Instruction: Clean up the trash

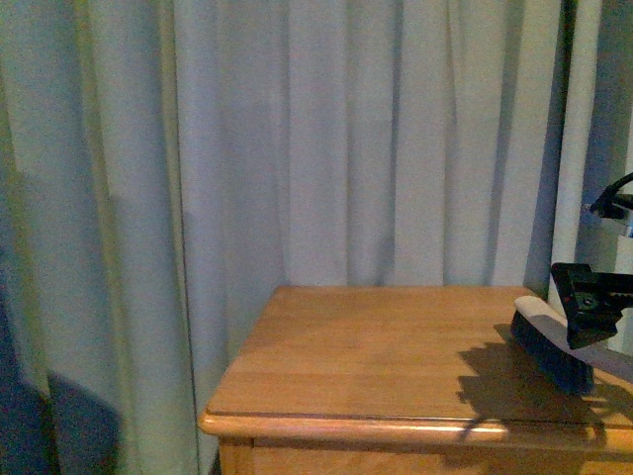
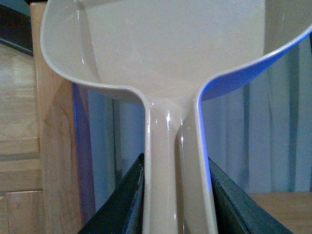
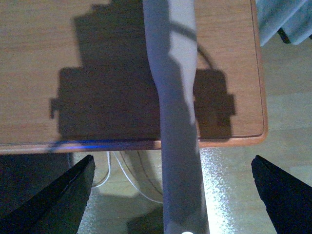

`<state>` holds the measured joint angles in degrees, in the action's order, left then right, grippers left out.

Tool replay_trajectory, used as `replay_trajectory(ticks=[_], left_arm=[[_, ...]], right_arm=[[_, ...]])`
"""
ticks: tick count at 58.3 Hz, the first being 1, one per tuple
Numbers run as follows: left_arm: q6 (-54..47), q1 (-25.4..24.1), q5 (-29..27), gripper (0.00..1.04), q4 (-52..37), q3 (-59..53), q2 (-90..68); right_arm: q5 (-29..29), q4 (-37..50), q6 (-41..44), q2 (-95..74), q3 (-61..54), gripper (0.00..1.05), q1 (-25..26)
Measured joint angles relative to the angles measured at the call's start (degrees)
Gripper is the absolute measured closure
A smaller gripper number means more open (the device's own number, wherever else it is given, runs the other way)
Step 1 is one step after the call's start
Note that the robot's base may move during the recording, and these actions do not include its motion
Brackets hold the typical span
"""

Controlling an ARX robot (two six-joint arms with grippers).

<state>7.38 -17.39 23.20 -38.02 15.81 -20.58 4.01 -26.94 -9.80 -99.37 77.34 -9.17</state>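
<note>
The crumpled white wad of trash is not in view in any frame. My left gripper (image 2: 176, 204) is shut on the handle of a beige dustpan (image 2: 165, 48), whose scoop fills the left wrist view; this gripper does not show in the front view. My right gripper (image 3: 173, 195) is open, with its fingers (image 3: 63, 195) wide apart on either side of the grey handle of a brush (image 3: 178, 122) and not touching it. In the front view the brush (image 1: 554, 356) lies on the table's right side with its dark bristles down, and the right gripper (image 1: 593, 297) is just above it.
The wooden table (image 1: 376, 346) stands in front of a pale curtain (image 1: 297, 148). Its near edge (image 3: 97, 144) crosses the right wrist view, with floor and white cables (image 3: 122, 180) below. A wooden panel (image 2: 53, 146) stands beside the dustpan.
</note>
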Motion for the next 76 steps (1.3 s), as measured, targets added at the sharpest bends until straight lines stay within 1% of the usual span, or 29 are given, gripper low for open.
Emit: replay_trajectory(ticks=[26,29,38,40,56,58,70,73,76], left_arm=[[0.0,0.0,0.0,0.76,0.0,0.0,0.0],[0.0,0.0,0.0,0.76,0.0,0.0,0.0],[0.0,0.0,0.0,0.76,0.0,0.0,0.0],[0.0,0.0,0.0,0.76,0.0,0.0,0.0],[0.0,0.0,0.0,0.76,0.0,0.0,0.0],[0.0,0.0,0.0,0.76,0.0,0.0,0.0],[0.0,0.0,0.0,0.76,0.0,0.0,0.0],[0.0,0.0,0.0,0.76,0.0,0.0,0.0],[0.0,0.0,0.0,0.76,0.0,0.0,0.0]], right_arm=[[-0.5,2.5,-1.8,-2.6,-2.1,0.07,0.5],[-0.4,2.5,-2.1,-2.8,-2.1,0.11,0.5],[-0.4,3.2,-2.6,-3.1,-3.3,0.36,0.7],[-0.4,3.3,-2.7,-3.1,-3.4,0.4,0.7],[-0.8,4.0,-2.5,-3.0,-3.5,0.8,1.2],[-0.8,4.2,-2.5,-3.0,-3.5,0.84,1.2],[-1.1,7.3,-2.1,-1.3,-4.1,0.84,1.6],[-1.1,9.2,-1.4,-0.3,-4.8,0.84,1.6],[-0.2,12.9,0.7,1.7,-6.4,0.84,1.5]])
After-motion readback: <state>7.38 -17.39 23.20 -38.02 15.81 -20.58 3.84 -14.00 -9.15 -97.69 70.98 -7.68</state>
